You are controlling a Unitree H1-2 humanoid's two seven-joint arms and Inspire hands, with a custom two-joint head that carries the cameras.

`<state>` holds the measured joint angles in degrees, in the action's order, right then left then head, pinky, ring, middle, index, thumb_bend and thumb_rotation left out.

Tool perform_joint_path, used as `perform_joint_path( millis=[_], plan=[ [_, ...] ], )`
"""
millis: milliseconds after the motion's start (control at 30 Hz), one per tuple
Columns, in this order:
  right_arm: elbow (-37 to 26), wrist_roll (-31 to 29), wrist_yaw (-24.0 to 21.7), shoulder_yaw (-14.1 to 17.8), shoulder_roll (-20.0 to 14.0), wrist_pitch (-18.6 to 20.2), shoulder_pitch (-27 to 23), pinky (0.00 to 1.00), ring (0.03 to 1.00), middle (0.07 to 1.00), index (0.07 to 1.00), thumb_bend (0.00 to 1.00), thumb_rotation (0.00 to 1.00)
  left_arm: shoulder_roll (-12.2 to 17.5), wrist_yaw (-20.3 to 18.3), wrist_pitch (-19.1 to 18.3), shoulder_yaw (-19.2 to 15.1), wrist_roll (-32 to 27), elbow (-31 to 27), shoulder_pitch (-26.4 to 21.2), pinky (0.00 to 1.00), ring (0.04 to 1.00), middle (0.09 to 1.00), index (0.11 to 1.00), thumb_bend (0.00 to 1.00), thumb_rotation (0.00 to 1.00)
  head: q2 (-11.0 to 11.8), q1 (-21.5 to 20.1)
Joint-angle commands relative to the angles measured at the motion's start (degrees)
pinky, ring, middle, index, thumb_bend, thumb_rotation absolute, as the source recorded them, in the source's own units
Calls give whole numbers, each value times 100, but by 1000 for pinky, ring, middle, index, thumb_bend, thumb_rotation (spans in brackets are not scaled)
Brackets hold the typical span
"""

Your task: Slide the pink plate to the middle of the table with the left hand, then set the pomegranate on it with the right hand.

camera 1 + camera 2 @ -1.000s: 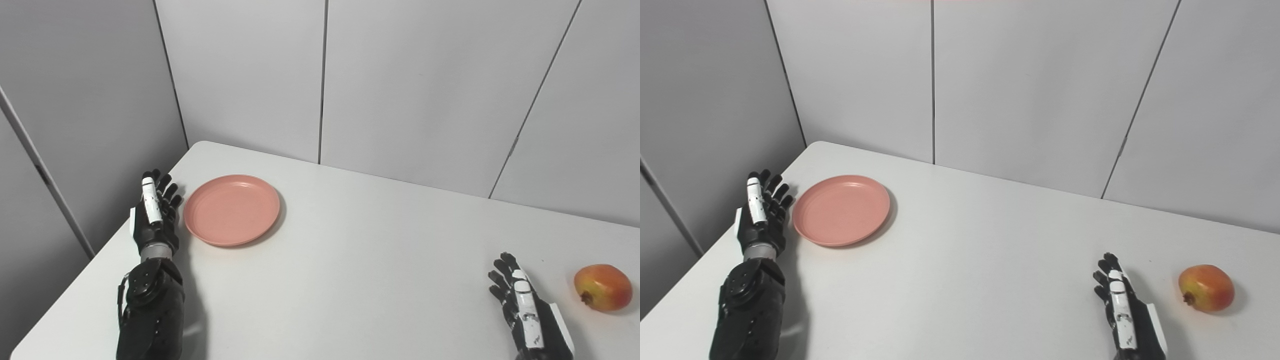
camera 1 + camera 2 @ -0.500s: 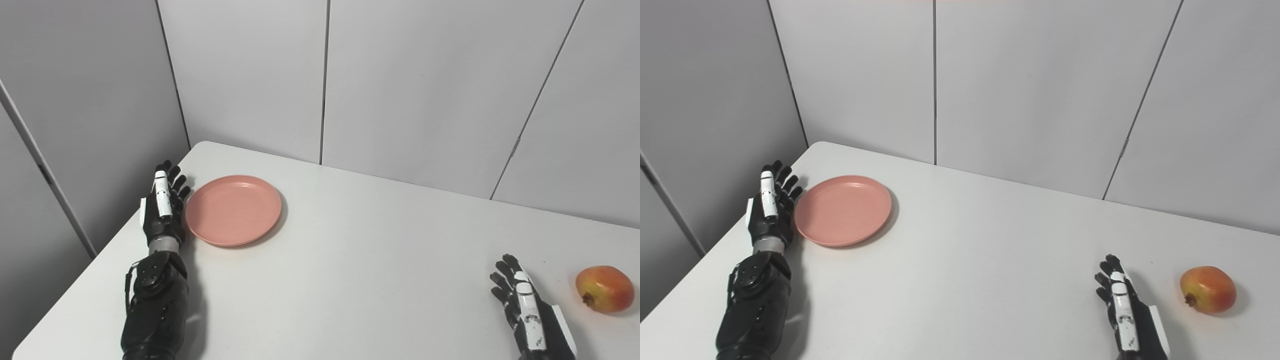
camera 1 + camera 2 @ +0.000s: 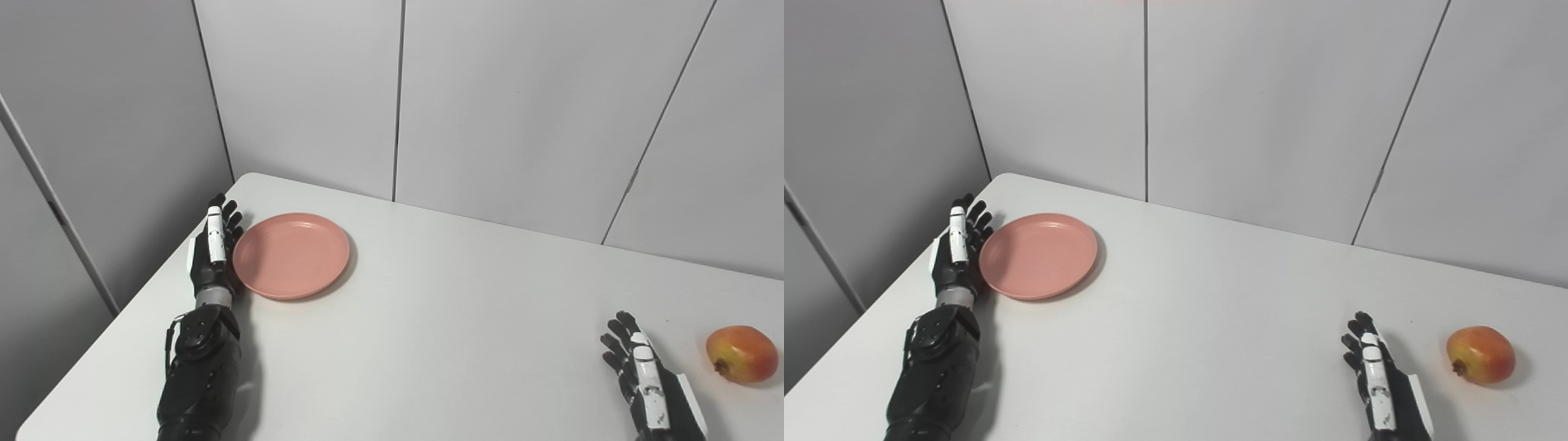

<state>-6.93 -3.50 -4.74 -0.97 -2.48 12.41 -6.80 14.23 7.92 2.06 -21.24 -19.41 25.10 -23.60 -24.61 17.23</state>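
A: We log the pink plate (image 3: 291, 255) flat on the white table (image 3: 429, 318), near its far left corner and well short of the middle. It sits just to the inner side of the left hand's fingers (image 3: 215, 229).

B: And the left hand (image 3: 211, 254) itself?

A: We see it edge-on to the table, fingers extended and apart, grasping nothing. The fingers are at the plate's outer rim; whether they touch it we cannot tell from either eye view.

B: So we are in step one, the slide.

A: Yes, by our reading: contact or near-contact, plate not yet displaced to centre. We judge the next move calls for a sideways push along the tabletop towards the right hand (image 3: 1375, 373), fingers kept low against the rim so they do not ride over it.

B: The pomegranate (image 3: 1480, 363)?

A: On the table just beyond the outer side of the right hand's fingers, apart from them. That hand lies released, fingers spread, empty. We expect it to wait.
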Motion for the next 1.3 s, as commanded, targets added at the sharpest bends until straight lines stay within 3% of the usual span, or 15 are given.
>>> perform_joint_path(
  millis=[0, 267, 633, 833, 1267],
  plan=[
    [-187, -38, -23, 15, -7, -254, -95, 936, 920, 936, 933, 167, 1000, -64, -122, -134, 122, 72, 120, -54, 965, 946, 941, 914, 404, 1000, 1, -8],
    [-221, -1, -3, -1, 9, -214, -94, 933, 921, 935, 931, 163, 1000, -152, -254, -164, 256, 64, 193, -67, 934, 920, 926, 907, 398, 1000, -13, -49],
    [-211, 44, -13, -46, 4, -252, -90, 937, 923, 936, 934, 175, 1000, -401, -278, -540, 597, 244, -352, 75, 938, 923, 930, 910, 402, 1000, -54, -136],
    [-218, 69, 4, -57, 17, -234, -98, 935, 924, 937, 935, 182, 1000, -481, -298, -617, 729, 337, -495, 124, 934, 919, 928, 909, 456, 1000, -75, -188],
    [-262, 109, 38, -90, 76, -212, -94, 921, 919, 929, 927, 189, 1000, -739, -301, -900, 1104, 727, -1066, 243, 911, 909, 923, 903, 420, 1000, -169, -366]
  ],
)
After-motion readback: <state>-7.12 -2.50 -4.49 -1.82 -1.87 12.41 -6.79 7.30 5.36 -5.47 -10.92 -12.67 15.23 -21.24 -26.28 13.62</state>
